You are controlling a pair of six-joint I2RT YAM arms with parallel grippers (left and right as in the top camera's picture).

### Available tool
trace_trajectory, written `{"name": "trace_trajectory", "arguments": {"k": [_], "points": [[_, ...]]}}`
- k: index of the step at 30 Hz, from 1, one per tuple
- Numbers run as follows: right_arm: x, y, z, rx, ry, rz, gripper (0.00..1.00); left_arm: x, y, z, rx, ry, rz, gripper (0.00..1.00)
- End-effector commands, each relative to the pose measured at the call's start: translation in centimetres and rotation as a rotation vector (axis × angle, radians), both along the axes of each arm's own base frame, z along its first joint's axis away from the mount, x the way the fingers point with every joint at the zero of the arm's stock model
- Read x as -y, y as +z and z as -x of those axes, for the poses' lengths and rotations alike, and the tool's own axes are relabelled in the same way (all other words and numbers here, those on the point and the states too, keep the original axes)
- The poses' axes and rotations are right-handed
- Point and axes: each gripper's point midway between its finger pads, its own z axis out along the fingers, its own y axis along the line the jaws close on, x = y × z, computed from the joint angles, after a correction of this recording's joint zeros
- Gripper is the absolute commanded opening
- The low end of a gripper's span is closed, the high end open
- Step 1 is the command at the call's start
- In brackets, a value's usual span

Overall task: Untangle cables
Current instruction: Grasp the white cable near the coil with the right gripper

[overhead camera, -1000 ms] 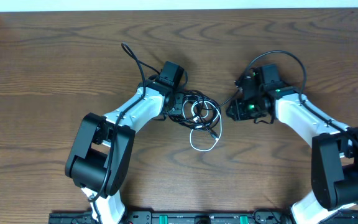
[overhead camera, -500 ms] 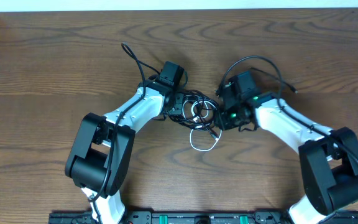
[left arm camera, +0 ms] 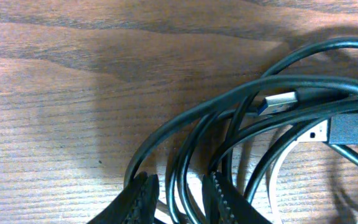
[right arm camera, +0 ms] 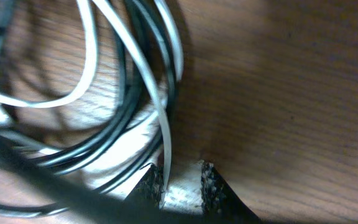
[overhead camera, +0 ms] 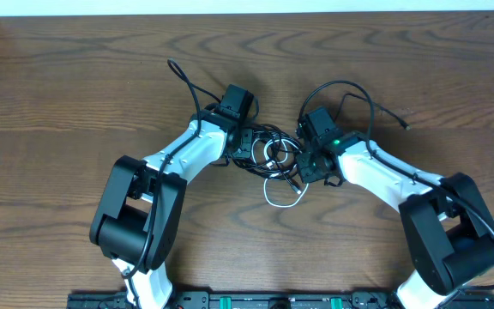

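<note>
Barely started: the black cables (left arm camera: pixel 229 96) and the white cable (right arm camera: pixel 157 118) sit in one tangle. The left gripper (left arm camera: pixel 180 194) straddles black strands, but I cannot tell whether it grips them. The right gripper (right arm camera: pixel 178 180) has its jaws spread, with the white cable between them.

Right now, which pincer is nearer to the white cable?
Right. The right pincer straddles the white cable. The left pincer is farther off, straddling black cables instead.

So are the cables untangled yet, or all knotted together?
Tangled: the black cables and the white cable loop over one another in one heap, strands crossing in both wrist views.
</note>
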Motion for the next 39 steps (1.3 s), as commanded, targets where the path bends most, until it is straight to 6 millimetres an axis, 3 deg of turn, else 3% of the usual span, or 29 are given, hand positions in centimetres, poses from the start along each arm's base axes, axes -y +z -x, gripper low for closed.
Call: {"name": "trace_trajectory", "arguments": {"k": [1, 6, 17, 27, 30, 37, 39], "points": [[0.5, -1.3, 0.0, -0.013, -0.021, 0.040, 0.20, -0.9, -0.8, 0.1, -0.012, 0.029, -0.034, 0.31], [0.3, -1.3, -0.1, -0.005, -0.017, 0.035, 0.28, -1.0, -0.8, 0.1, -0.013, 0.029, -0.034, 0.31], [-0.9, -0.9, -0.9, 0.025, -0.007, -0.022, 0.17, -1.0, -0.9, 0.1, -0.016, 0.029, -0.035, 0.31], [-1.7, -0.8, -1.6, 0.057, 0.000, -0.058, 0.21, -1.0, -0.9, 0.1, -0.015, 0.028, -0.035, 0.31], [-2.2, -0.7, -2.0, 0.079, 0.007, -0.070, 0.28, -1.0, -0.9, 0.1, -0.015, 0.029, -0.035, 0.31], [-2.6, -2.2, -1.7, 0.062, 0.018, -0.061, 0.28, -1.0, -0.9, 0.1, -0.015, 0.029, -0.035, 0.31], [-2.7, -2.6, -1.6, 0.057, 0.023, -0.058, 0.23, -1.0, -0.9, 0.1, -0.015, 0.028, -0.035, 0.31]]}}
